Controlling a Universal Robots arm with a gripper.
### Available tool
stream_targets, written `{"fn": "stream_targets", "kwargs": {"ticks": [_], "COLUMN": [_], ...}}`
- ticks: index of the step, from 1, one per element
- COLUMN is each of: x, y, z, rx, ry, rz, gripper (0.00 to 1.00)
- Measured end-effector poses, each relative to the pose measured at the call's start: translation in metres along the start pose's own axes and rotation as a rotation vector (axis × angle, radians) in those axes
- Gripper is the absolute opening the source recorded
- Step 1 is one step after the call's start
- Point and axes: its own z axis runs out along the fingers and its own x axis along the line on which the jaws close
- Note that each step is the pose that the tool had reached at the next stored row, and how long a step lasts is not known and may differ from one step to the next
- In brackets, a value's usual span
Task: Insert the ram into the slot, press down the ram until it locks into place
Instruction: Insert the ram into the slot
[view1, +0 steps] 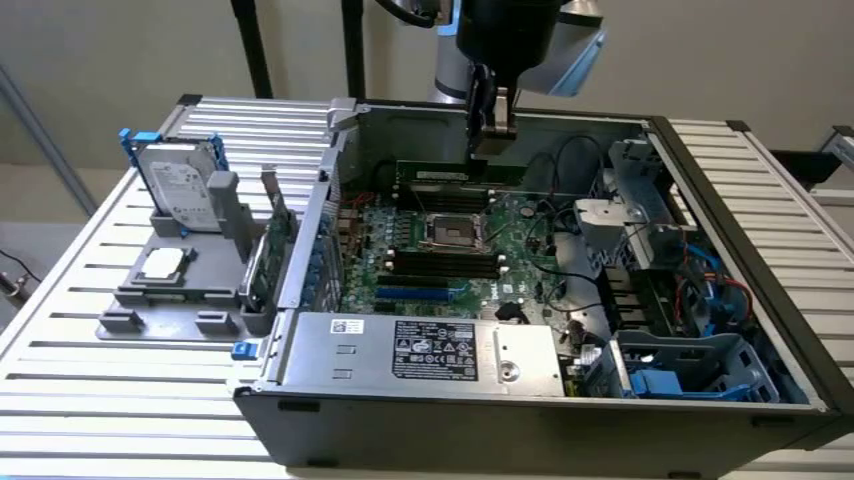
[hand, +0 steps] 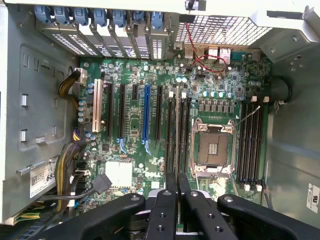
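White slatted table (view1: 80, 330), open grey computer case (view1: 400, 430); black gripper (view1: 490, 148) hangs empty just above thin green ram stick (view1: 434, 172) (insertion step, seemingly unseated); needs pressing down into black memory slot (hand: 186, 130).

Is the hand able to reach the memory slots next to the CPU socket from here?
Probably yes: the case is open, the hand, shut and empty, hangs over those slots, and nothing lies across them.

Black tool (view1: 486, 148) above ram (view1: 441, 174), open case (view1: 400, 430)
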Motion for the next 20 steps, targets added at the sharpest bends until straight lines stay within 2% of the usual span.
{"fn": "stream_targets", "kwargs": {"ticks": [7,20], "x": [0.0,0.0], "y": [-0.0001,-0.001], "z": [0.002,0.0256], "rx": [0.0,0.0], "ry": [0.0001,0.0], "rz": [0.0,0.001], "gripper": [0.13,0.13]}}
